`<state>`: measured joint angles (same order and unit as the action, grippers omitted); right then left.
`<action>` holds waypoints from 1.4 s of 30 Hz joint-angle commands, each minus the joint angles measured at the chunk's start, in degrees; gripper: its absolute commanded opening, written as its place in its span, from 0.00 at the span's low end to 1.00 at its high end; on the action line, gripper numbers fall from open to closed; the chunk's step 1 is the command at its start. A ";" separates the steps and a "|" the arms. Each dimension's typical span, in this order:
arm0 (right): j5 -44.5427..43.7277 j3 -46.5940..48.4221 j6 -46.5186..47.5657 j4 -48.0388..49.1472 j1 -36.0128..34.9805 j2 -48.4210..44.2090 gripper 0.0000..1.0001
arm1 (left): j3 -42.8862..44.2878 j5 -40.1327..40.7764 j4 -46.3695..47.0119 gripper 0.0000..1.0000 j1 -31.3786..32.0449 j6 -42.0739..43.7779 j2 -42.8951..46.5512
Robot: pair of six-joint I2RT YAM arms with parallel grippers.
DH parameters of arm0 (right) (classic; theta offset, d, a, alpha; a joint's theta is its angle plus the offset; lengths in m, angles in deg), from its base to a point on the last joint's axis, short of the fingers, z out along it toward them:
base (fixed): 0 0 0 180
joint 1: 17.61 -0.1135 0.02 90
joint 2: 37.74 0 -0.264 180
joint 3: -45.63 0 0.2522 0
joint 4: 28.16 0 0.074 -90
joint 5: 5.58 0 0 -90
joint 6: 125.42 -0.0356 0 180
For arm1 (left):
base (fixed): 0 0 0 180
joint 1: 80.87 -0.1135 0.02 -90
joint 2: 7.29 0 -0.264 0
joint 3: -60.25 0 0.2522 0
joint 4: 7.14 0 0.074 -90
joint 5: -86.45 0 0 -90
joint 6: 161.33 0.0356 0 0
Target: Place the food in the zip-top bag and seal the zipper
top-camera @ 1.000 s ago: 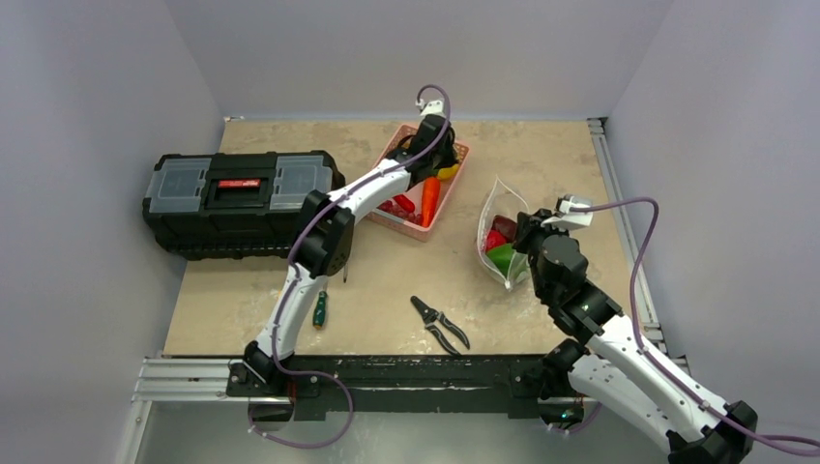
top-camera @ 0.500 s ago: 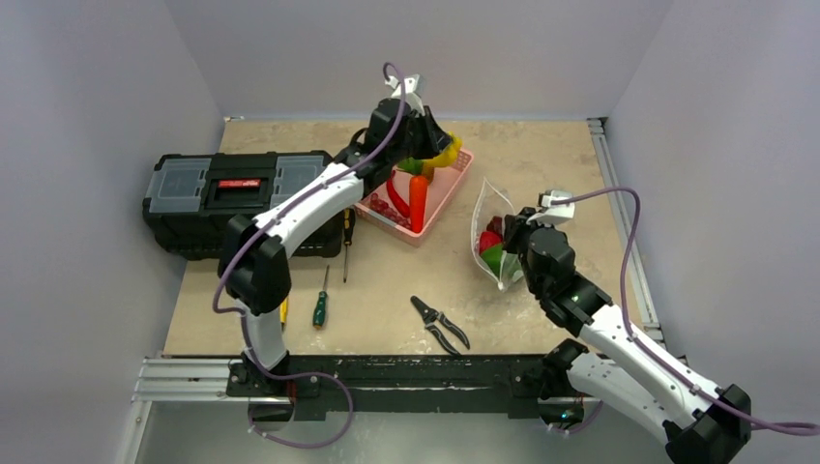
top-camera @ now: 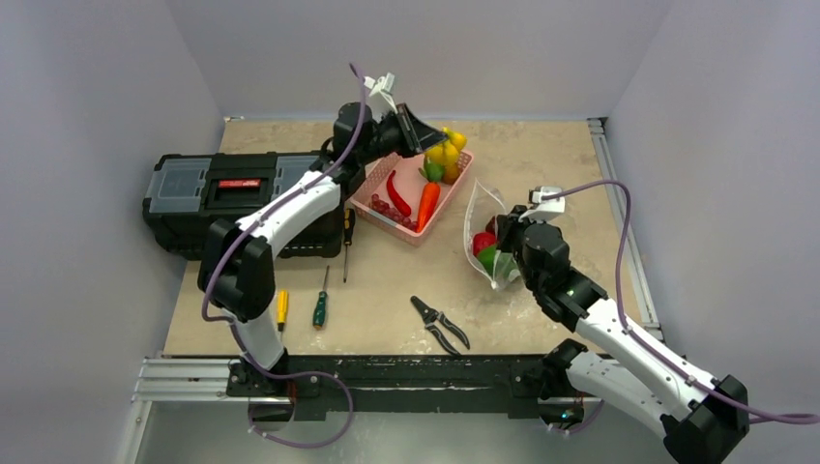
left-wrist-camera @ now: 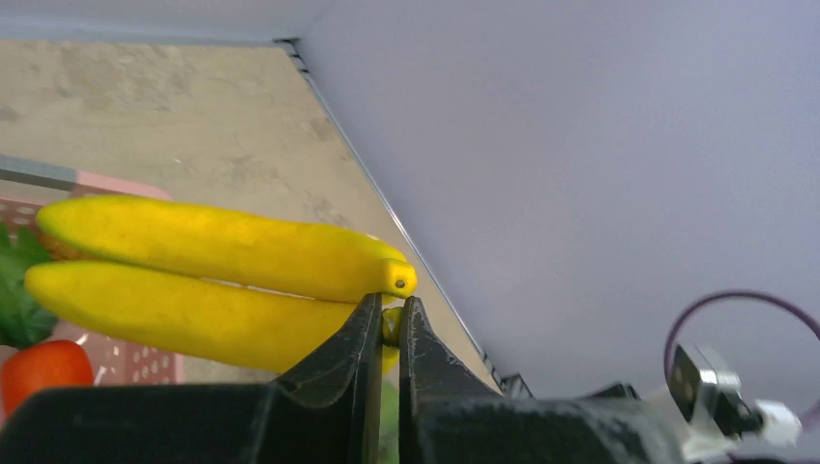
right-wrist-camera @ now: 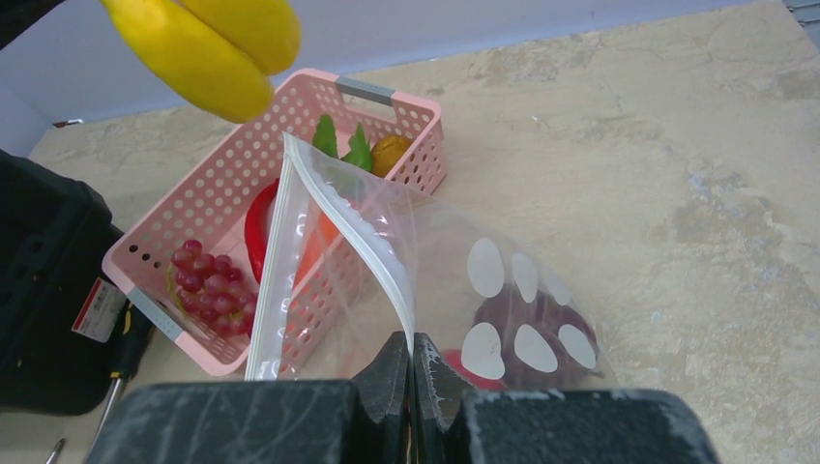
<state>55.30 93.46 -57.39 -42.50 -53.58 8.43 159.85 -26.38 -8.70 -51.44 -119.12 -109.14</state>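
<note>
My left gripper (top-camera: 428, 145) is shut on the stem end of a yellow banana bunch (top-camera: 449, 147) and holds it in the air above the far end of the pink basket (top-camera: 382, 220). In the left wrist view the fingertips (left-wrist-camera: 388, 324) pinch the banana's tip (left-wrist-camera: 213, 251). My right gripper (top-camera: 505, 230) is shut on the rim of the clear zip-top bag (top-camera: 481, 224) and holds its mouth open toward the basket. In the right wrist view the jaws (right-wrist-camera: 411, 348) clamp the pale zipper strip (right-wrist-camera: 367, 242). A maroon fruit (right-wrist-camera: 532, 319), a red fruit (top-camera: 483, 242) and a green one (top-camera: 489, 259) lie inside the bag.
The basket holds a carrot (top-camera: 426, 201), a red chili (top-camera: 395, 191), grapes (right-wrist-camera: 208, 275) and leafy green pieces (top-camera: 435, 172). A black toolbox (top-camera: 237, 198) stands at the left. Pliers (top-camera: 440, 324) and screwdrivers (top-camera: 320, 300) lie near the front edge.
My left gripper has lifted the banana out of the basket and swung up toward the back. My right gripper has shifted the bag slightly left.
</note>
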 commanded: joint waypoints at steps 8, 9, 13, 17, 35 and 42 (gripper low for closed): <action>2.87 2.91 0.71 1.33 0.15 0.89 0.00 | -28.16 -17.41 17.86 0.00 6.98 9.87 24.27; 3.07 2.99 0.58 1.35 0.11 1.00 0.00 | -29.38 -16.82 15.00 0.00 7.79 13.05 27.05; 4.31 2.94 0.70 1.58 0.13 1.04 0.00 | -32.28 -18.46 8.43 0.00 11.03 19.92 34.17; 6.29 3.15 0.97 1.58 0.13 1.02 0.00 | -29.69 -20.79 -0.57 0.00 15.15 25.80 35.00; 10.79 2.38 2.18 2.08 0.12 -2.61 0.00 | -23.00 -17.99 -16.31 0.00 22.96 40.90 25.11; 11.84 2.24 2.11 2.48 0.16 -2.48 0.00 | -25.13 -17.95 -16.47 0.00 22.98 41.13 26.61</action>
<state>65.37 94.07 -55.03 -43.46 -53.23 5.88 134.43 -44.00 -25.55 -28.36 -79.62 -83.78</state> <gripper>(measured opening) 0.004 0.047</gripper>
